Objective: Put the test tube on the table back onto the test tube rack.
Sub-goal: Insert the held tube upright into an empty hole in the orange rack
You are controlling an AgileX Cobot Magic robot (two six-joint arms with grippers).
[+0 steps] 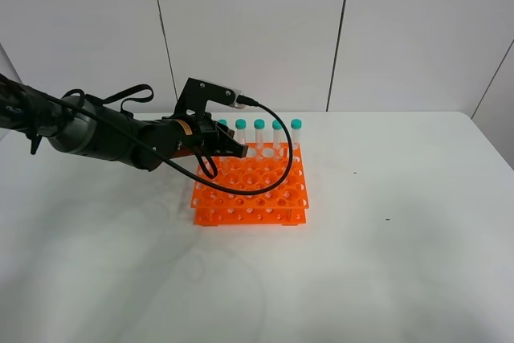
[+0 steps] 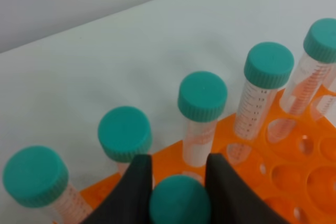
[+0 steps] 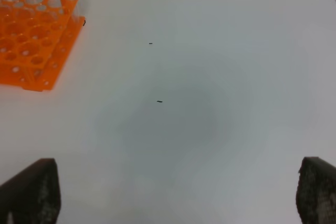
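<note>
The standing tubes (image 2: pixel 258 98) carry printed graduation marks with small numbers; only "14" can perhaps be read, the rest is too blurred.

A teal-capped test tube (image 2: pixel 180 201) is clamped between the two dark fingers (image 2: pixel 137 188) of the left gripper (image 2: pixel 178 195) above the orange rack (image 2: pixel 294 171). Five more capped tubes (image 2: pixel 202 114) (all upright) are seen standing in the rack's row beside the white table (image 2: pixel 131 51).

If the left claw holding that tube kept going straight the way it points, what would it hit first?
Probably the row of teal-capped tubes standing at the test tube rack's back edge, just ahead of the left gripper and its test tube; depth is hard to judge.
</note>
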